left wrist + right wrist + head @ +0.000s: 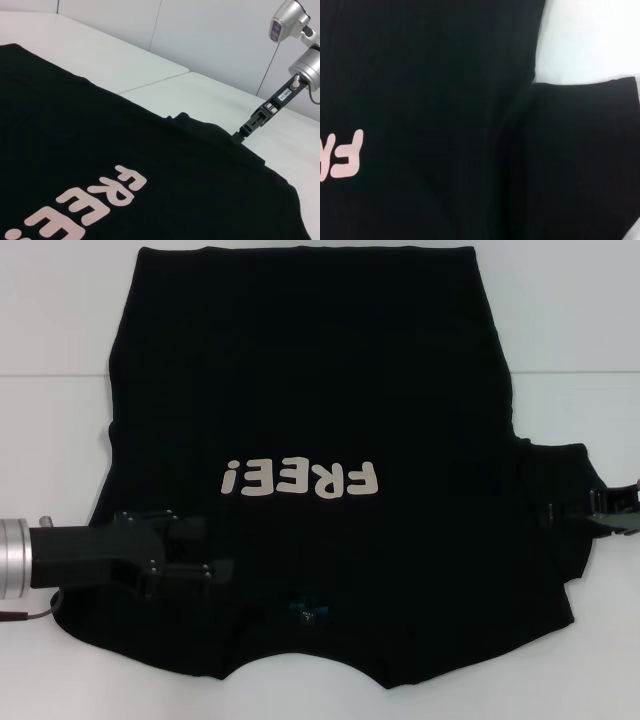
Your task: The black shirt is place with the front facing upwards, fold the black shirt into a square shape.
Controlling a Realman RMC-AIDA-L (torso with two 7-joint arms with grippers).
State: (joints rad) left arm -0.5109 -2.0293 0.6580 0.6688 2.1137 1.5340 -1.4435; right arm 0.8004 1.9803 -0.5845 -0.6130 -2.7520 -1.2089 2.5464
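The left gripper [205, 550] lies at the lower left of the head frame, over the shirt's near left part; its black fingers blend into the cloth, but they stand wide open and hold no fabric. The right gripper [597, 515] sits at the right edge of that frame, at the tip of the right sleeve [555, 510]; whether its jaws are closed on the sleeve cannot be told there. The left wrist view adds a side look at it [241, 135], a slim black tip touching the sleeve edge at upper right, but the grip is not clear there either. The black shirt [320, 390] is spread flat on the white table [60, 320], filling the middle of the head frame, with the cream "FREE!" lettering [300, 479] upside down. The right wrist view shows cloth, the sleeve fold [580, 160], part of the lettering and some white table.
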